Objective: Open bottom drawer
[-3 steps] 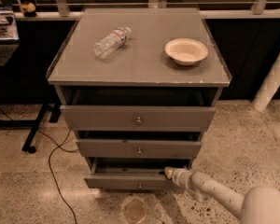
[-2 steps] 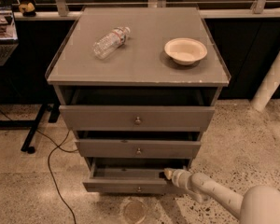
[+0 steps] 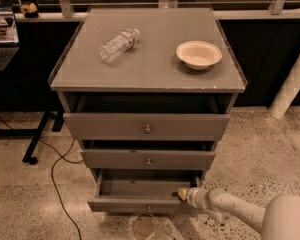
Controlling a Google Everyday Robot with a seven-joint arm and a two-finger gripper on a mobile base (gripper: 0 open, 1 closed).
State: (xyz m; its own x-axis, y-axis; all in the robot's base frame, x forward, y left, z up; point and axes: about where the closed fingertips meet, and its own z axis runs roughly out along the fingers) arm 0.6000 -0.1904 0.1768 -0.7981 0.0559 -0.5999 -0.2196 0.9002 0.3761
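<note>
A grey cabinet (image 3: 150,69) fills the centre, standing on a speckled floor (image 3: 250,144). The robot's pale arm (image 3: 240,211) reaches in from 4 o'clock. Of the three fronts, the top drawer (image 3: 105,126) is widest, with the middle drawer (image 3: 110,159) below it. The bottom drawer (image 3: 125,203) sits at 6 o'clock, standing partly open with its inside visible. On the cabinet top, a cream bowl (image 3: 199,54) lies at 1 o'clock and a clear bottle (image 3: 118,45) lies on its side at 11 o'clock. The gripper (image 3: 182,194) touches the bottom drawer's right upper edge; I cannot tell whether it is apart or clamped there.
</note>
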